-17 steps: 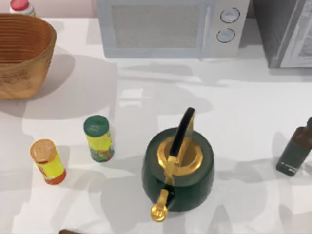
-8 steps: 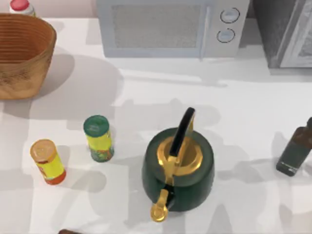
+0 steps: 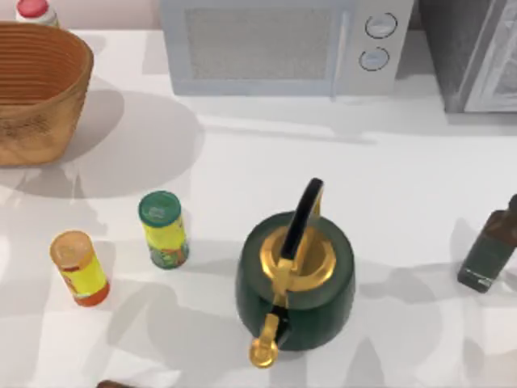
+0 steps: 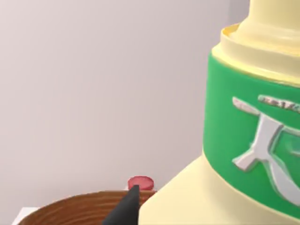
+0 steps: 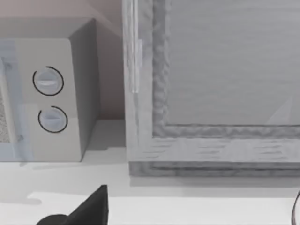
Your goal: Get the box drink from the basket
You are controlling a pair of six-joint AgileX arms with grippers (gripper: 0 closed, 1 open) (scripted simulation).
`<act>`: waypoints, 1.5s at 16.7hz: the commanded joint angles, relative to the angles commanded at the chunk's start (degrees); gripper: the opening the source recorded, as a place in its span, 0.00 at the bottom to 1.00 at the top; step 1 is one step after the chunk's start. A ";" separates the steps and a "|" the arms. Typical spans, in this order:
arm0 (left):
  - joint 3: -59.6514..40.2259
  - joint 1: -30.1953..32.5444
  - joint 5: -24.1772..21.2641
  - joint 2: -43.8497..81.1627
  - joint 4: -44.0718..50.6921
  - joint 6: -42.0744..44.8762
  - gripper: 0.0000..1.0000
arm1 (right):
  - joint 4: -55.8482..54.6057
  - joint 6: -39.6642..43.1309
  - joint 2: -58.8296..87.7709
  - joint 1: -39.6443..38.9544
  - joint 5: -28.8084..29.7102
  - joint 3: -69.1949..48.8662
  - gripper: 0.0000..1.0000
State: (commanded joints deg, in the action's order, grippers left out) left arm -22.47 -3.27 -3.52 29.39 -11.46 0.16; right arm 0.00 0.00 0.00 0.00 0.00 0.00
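Box drink (image 4: 243, 140) close-up w/ green band, above basket (image 4: 70, 211) rim.

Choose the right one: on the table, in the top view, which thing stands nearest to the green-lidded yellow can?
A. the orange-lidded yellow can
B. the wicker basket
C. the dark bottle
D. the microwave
A: the orange-lidded yellow can stands just left of the green-lidded yellow can, closer than anything else.

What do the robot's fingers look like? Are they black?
Yes. The left gripper's fingertip is a black, smooth, pointed wedge that narrows to a tip. The right gripper's fingertip is the same dark, matte wedge shape. No cables, stripes or markings can be seen on them.
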 joint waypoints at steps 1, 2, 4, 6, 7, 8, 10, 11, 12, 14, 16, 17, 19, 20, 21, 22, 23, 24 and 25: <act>3.59 0.51 0.56 -5.51 1.82 -0.03 0.00 | 0.00 0.00 0.00 0.00 0.00 0.00 1.00; 7.05 1.01 1.10 -10.56 3.59 -0.07 0.00 | 0.00 0.00 0.00 0.00 0.00 0.00 1.00; 13.31 1.91 2.08 -18.96 6.80 -0.11 0.00 | 0.00 0.00 0.00 0.00 0.00 0.00 1.00; 18.26 2.65 2.86 -24.86 9.30 -0.12 0.00 | 0.00 0.00 0.00 0.00 0.00 0.00 1.00; 20.11 2.93 3.14 -26.90 10.23 -0.13 0.00 | 0.00 0.00 0.00 0.00 0.00 0.00 1.00; 21.46 3.13 3.36 -28.34 10.92 -0.14 0.00 | 0.00 0.00 0.00 0.00 0.00 0.00 1.00; 22.47 3.27 3.52 -29.39 11.46 -0.16 0.00 | 0.00 0.00 0.00 0.00 0.00 0.00 1.00; 22.47 3.27 3.52 -29.39 11.46 -0.16 0.00 | 0.00 0.00 0.00 0.00 0.00 0.00 1.00; 22.47 3.27 3.52 -29.39 11.46 -0.16 0.00 | 0.00 0.00 0.00 0.00 0.00 0.00 1.00; 22.43 3.09 3.49 -29.11 11.37 -0.06 0.00 | 0.00 0.00 0.00 0.00 0.00 0.00 1.00; 22.47 3.60 4.24 -28.36 10.81 -0.04 0.00 | 0.00 0.00 0.00 0.00 0.00 0.00 1.00; 22.44 4.43 5.48 -27.12 9.80 0.02 0.00 | 0.00 0.00 0.00 0.00 0.00 0.00 1.00; 21.98 7.14 9.84 -22.85 6.13 0.33 0.00 | 0.00 0.00 0.00 0.00 0.00 0.00 1.00; 21.54 8.91 12.93 -19.99 3.63 0.58 0.00 | 0.00 0.00 0.00 0.00 0.00 0.00 1.00; 21.00 10.88 16.56 -16.78 0.79 0.85 0.00 | 0.00 0.00 0.00 0.00 0.00 0.00 1.00; 20.38 13.01 20.67 -13.28 -2.34 1.15 0.00 | 0.00 0.00 0.00 0.00 0.00 0.00 1.00; 19.70 15.25 25.14 -9.57 -5.66 1.46 0.00 | 0.00 0.00 0.00 0.00 0.00 0.00 1.00; 18.99 17.55 29.85 -5.74 -9.09 1.76 0.00 | 0.00 0.00 0.00 0.00 0.00 0.00 1.00; 18.26 19.86 34.71 -1.86 -12.58 2.06 0.00 | 0.00 0.00 0.00 0.00 0.00 0.00 1.00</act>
State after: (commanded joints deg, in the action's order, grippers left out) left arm -4.21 16.60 31.19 27.53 -24.04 2.22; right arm 0.00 0.00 0.00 0.00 0.00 0.00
